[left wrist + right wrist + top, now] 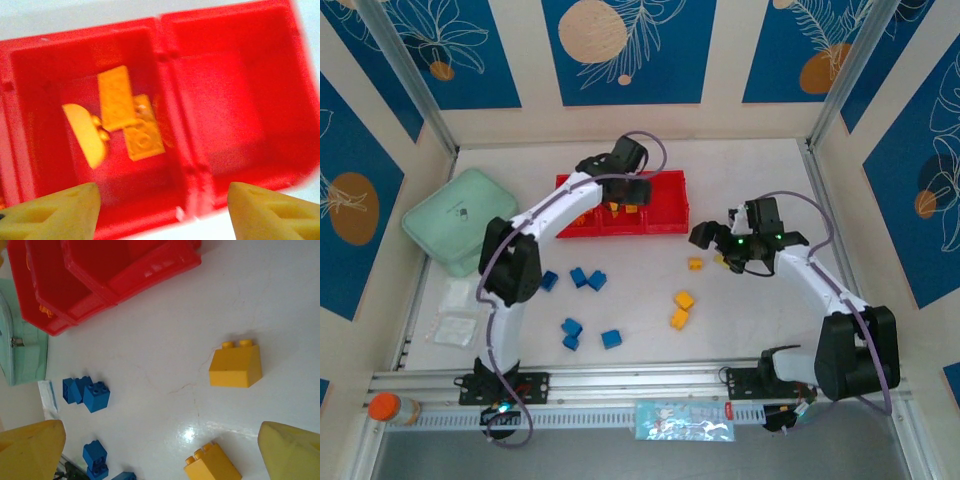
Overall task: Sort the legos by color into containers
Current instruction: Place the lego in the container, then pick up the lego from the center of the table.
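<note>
The containers are one red tray (670, 212) of three compartments. My left gripper (626, 194) hangs open over it, and nothing sits between its yellow fingers (55, 215). Below it, three orange legos (116, 97) lie in the middle compartment (30, 150). The right compartment (235, 100) holds nothing. My right gripper (712, 250) is open above the table, just right of a yellow lego (695, 264). That yellow lego (235, 365) and a second one (212, 465) lie ahead of its fingers (292, 450). Blue legos (578, 276) are scattered left of centre.
A mint green case (455, 220) lies left of the tray. Two more yellow legos (682, 308) sit mid-table. Clear plastic bags (455, 325) lie near the left edge. An orange-capped bottle (385, 408) and a packet (685, 420) rest on the front rail.
</note>
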Controlling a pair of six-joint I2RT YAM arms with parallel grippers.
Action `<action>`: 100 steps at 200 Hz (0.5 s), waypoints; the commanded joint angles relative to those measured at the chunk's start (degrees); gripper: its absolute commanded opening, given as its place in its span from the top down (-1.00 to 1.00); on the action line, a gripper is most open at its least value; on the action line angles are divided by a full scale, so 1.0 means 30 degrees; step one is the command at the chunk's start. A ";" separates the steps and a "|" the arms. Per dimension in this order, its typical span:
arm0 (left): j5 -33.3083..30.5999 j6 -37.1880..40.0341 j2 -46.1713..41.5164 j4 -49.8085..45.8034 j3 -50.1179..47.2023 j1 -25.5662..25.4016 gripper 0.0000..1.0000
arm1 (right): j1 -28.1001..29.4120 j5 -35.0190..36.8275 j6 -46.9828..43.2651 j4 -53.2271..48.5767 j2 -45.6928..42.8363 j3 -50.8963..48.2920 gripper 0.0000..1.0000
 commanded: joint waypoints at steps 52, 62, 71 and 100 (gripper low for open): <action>0.2200 -0.3910 -0.2000 0.1109 -0.3199 -0.3976 -0.52 | -0.2144 -0.0385 -0.0672 -0.1304 -0.1449 -0.1541 -0.98; 0.2129 -0.4478 -0.1713 0.1180 -0.3232 -0.4460 -0.53 | -0.2461 -0.0487 -0.0705 -0.1166 -0.1571 -0.1853 -0.98; 0.2037 -0.4835 -0.1412 0.1556 -0.3341 -0.4888 -0.56 | -0.2747 -0.0502 -0.0752 -0.1018 -0.1699 -0.2067 -0.98; 0.1924 -0.5827 0.0167 0.1674 -0.2747 -0.5457 -0.65 | -0.3919 -0.0798 -0.0950 -0.0799 -0.1700 -0.2446 -0.99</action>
